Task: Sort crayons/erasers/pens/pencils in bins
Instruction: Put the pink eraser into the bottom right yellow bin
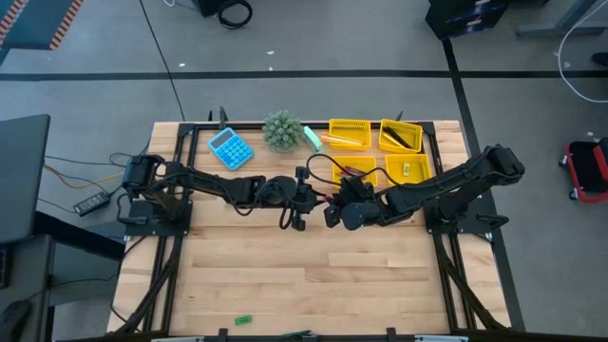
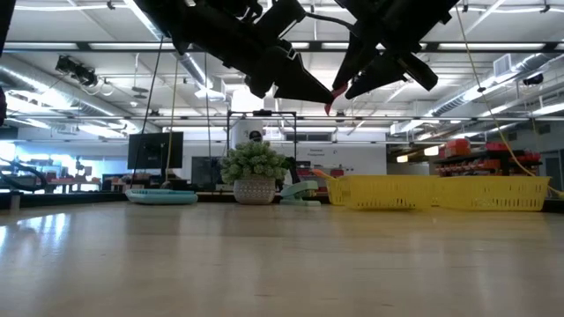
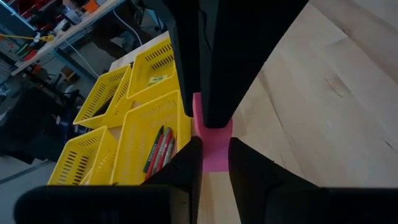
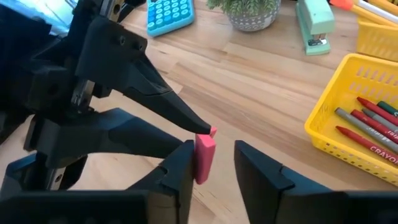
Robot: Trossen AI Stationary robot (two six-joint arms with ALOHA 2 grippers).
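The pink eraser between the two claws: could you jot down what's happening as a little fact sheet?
item: pink eraser, lifted above the table
left gripper: pinching the eraser between its fingertips
right gripper: jaws on either side of the eraser, one finger against it, a gap at the other
place: mid-table, beside the yellow bins
nearest bin: holds crayons
handover: looks underway, not finished

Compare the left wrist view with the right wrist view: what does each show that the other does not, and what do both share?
Only the left wrist view shows all four yellow bins together. Only the right wrist view shows the blue calculator, the potted plant and the pale green stapler. Both show the pink eraser between the left gripper and right gripper above the wooden table, and the bin of crayons.
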